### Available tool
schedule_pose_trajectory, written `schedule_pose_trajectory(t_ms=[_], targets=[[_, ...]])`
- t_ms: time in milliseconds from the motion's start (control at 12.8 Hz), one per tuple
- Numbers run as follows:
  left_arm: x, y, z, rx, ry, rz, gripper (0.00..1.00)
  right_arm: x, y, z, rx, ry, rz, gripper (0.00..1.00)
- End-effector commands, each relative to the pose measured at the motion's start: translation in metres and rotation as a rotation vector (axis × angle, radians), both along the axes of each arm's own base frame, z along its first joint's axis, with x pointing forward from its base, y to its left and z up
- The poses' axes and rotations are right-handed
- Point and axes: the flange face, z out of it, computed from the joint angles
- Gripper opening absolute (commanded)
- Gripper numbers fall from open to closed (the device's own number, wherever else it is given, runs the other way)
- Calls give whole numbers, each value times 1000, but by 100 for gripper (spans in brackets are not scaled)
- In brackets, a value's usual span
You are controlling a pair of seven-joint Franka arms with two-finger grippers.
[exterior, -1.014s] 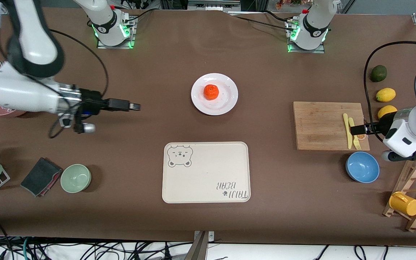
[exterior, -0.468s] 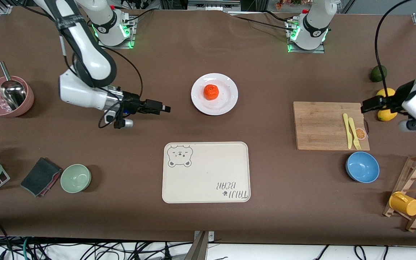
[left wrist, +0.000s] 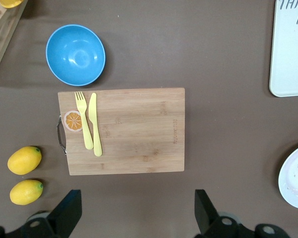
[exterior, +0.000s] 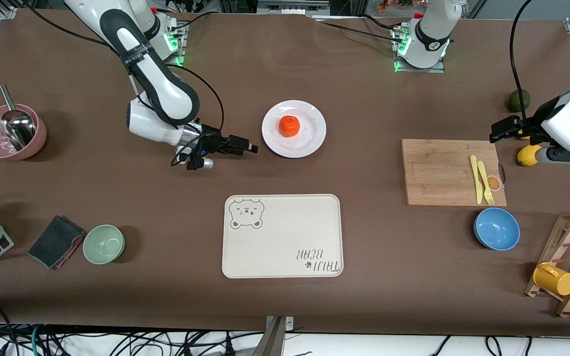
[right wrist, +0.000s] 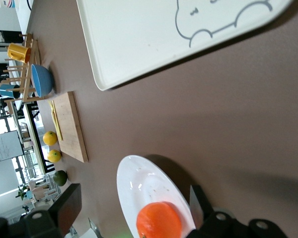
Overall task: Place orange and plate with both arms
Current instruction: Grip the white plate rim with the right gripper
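Item, nearest the front camera: cream bear-print tray (exterior: pixel 282 236) on the brown worktop (exterior: pixel 364 277), nothing on it. Item, farther from the camera: plate (exterior: pixel 310 136), white, carrying the orange (exterior: pixel 289 126) at its middle; the right gripper (exterior: pixel 249 147) sits low just beside the plate's rim toward the right arm's end, jaws wide and holding nothing. Item, toward the left arm's end: left gripper (exterior: pixel 497 132), raised over the worktop by the cutting board (exterior: pixel 443 170), jaws wide, holding nothing.

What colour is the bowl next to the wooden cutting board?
Blue: the round blue bowl shows best in the left wrist view.
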Motion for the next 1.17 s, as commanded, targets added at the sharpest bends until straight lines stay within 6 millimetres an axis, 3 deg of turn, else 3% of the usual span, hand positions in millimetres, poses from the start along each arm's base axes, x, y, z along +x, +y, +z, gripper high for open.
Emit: schedule_pose_trajectory(t_ms=[0, 156, 624, 936, 1092], targets=[[-3, 1, -1, -4, -3, -24, 100, -24, -9, -20, 14, -77, 45, 96], [-3, 2, -3, -2, 0, -23, 100, -38, 5, -32, 53, -113, 65, 96], [-2, 8, -5, 48, 7, -49, 100, -68, 13, -86, 105, -214, 99, 88], [-2, 18, -4, 41, 6, -34, 100, -82, 26, -95, 97, -226, 131, 65], [-2, 16, -5, 43, 7, -38, 100, -86, 32, -94, 100, -227, 145, 65]])
